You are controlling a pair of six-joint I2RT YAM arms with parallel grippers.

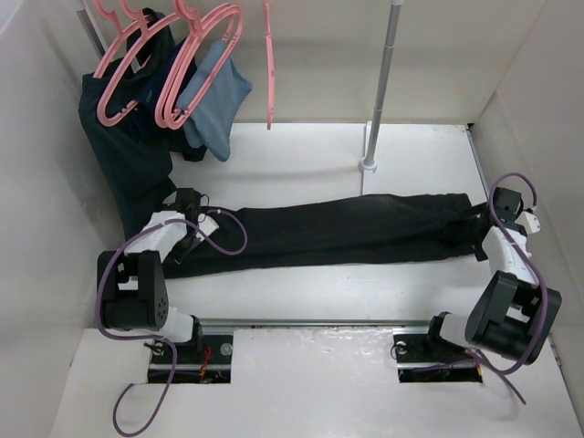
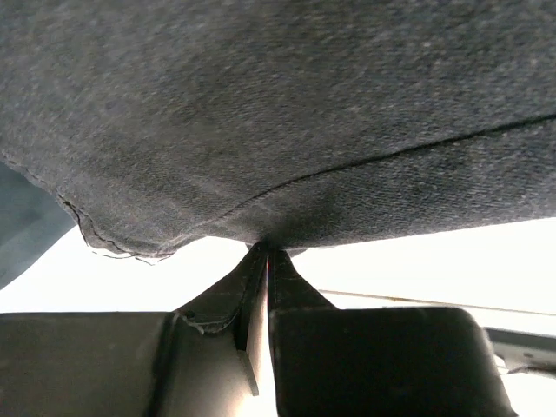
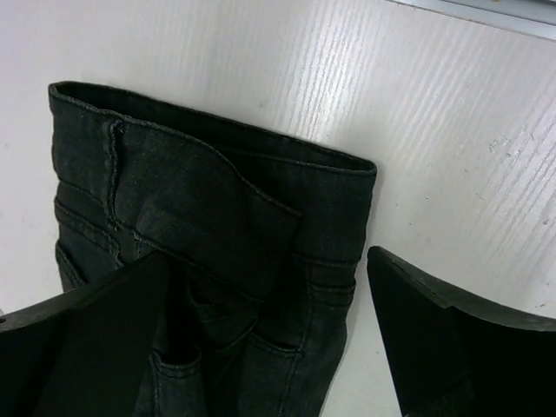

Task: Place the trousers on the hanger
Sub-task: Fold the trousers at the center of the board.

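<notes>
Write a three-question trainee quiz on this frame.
1. True or false: the left jaws are shut on the trousers.
2. The open right jaws sit either side of which part? A) hem B) waistband C) knee
3. Fill in: the trousers lie stretched out on the ____, not on a hanger.

Key: 1 true; 2 B; 3 table.
</notes>
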